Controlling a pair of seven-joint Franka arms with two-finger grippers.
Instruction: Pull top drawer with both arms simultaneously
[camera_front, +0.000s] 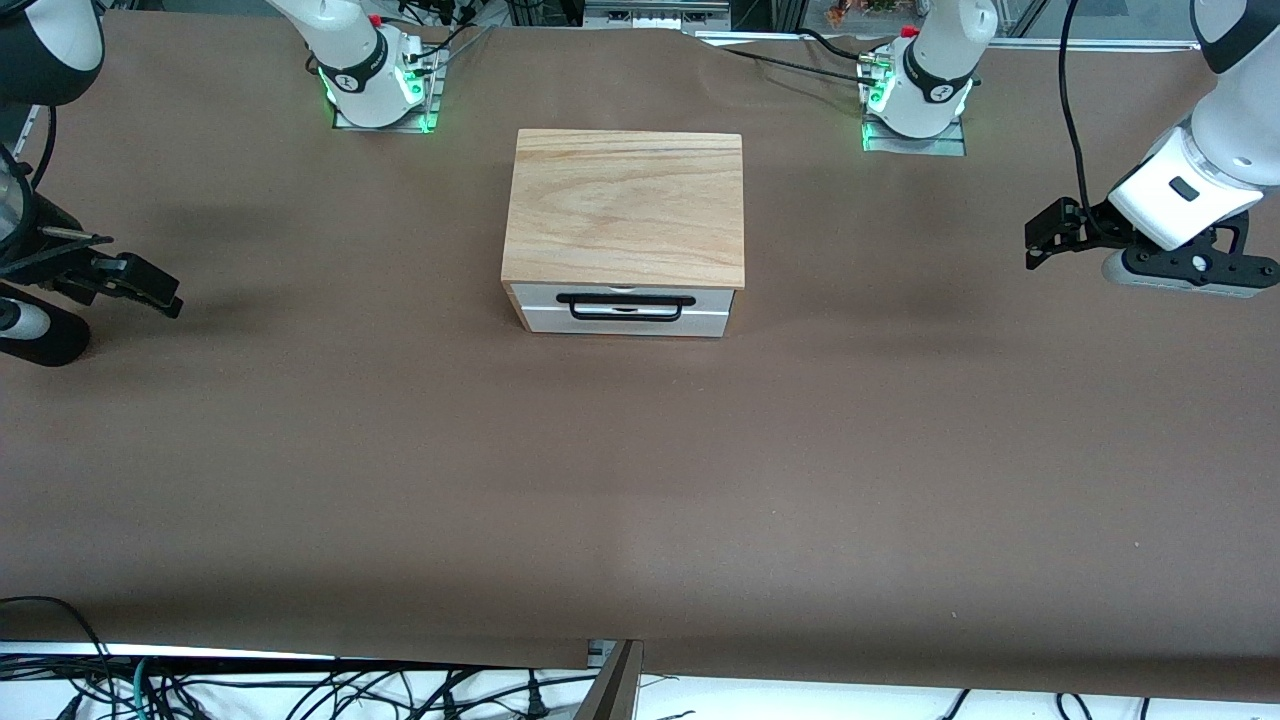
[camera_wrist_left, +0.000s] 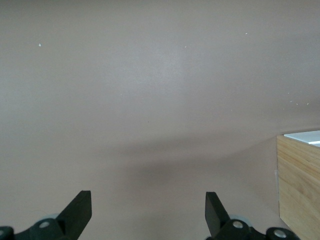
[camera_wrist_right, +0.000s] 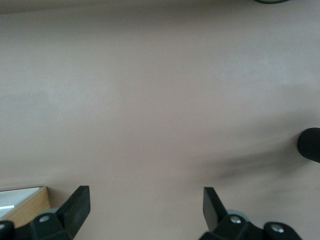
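While both arms hang out at the table's ends in the front view, the box (camera_front: 623, 215) sits midway between them on the brown table (camera_front: 640, 470), near the bases. Its top drawer (camera_front: 622, 308) faces the front camera, pushed in flush, its black handle (camera_front: 625, 306) untouched. The left gripper (camera_front: 1045, 240) is held over the table at the left arm's end, its fingers pointing down at the table, well apart from the box; its jaws hold nothing. The right gripper (camera_front: 150, 290) is over the table at the right arm's end, likewise pointing down and well apart from the box, empty. Only bare table lies between each gripper and the drawer.

From the left wrist view, the left gripper (camera_wrist_left: 148, 212) shows two black fingertips (camera_wrist_left: 79, 210) spread wide, nothing between them but table. The box (camera_wrist_left: 298, 182) shows as a wooden corner outside one fingertip, clear of the jaws.

From the right wrist view, the right gripper (camera_wrist_right: 146, 210) also stands with jaws wide apart and nothing held, table between the fingertips (camera_wrist_right: 77, 207). A corner of the box (camera_wrist_right: 25, 202) lies just outside one fingertip, not touching. A dark rounded object (camera_wrist_right: 310, 145) shows at the picture's edge; what it is I cannot tell.
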